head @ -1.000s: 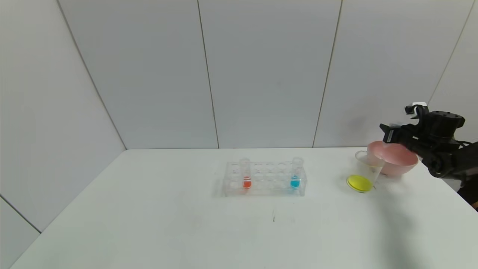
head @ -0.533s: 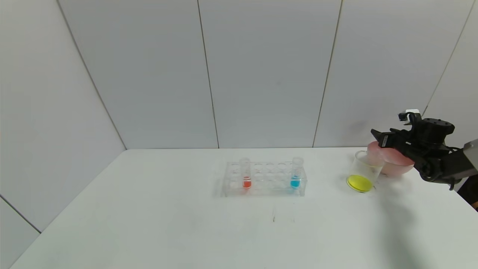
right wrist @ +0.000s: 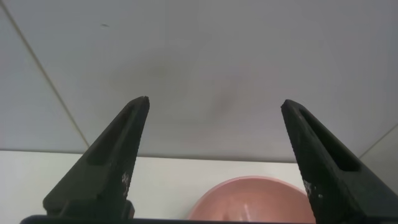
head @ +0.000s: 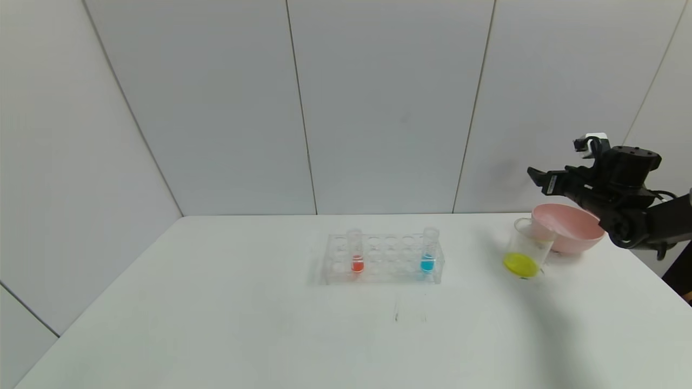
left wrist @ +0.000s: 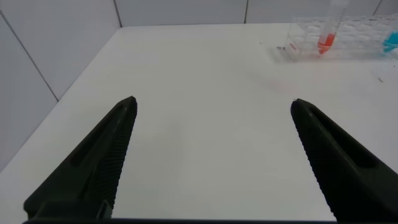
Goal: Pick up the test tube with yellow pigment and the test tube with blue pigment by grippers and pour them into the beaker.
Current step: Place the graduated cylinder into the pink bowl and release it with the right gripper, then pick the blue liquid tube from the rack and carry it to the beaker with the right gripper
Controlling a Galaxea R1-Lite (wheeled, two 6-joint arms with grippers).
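The test tube with blue pigment [head: 428, 250] stands upright at the right end of the clear rack [head: 389, 268]; it also shows at the edge of the left wrist view [left wrist: 392, 41]. The test tube with yellow pigment is out of view. The beaker [head: 529, 244] stands right of the rack with yellow liquid in its bottom. My right gripper [head: 540, 177] is open and empty, in the air above the beaker and the bowl; the right wrist view [right wrist: 216, 101] shows nothing between its fingers. My left gripper [left wrist: 212, 99] is open and empty over bare table, left of the rack.
A tube with orange-red liquid [head: 356, 252] stands at the rack's left end and shows in the left wrist view [left wrist: 327, 36]. A pink bowl [head: 574, 233] sits just behind and right of the beaker, below my right gripper [right wrist: 249, 199]. White table, grey wall behind.
My right gripper dipped down over the pink bowl, then rose and moved a little left. It has opened wider and is empty. The rack and tubes have not moved.
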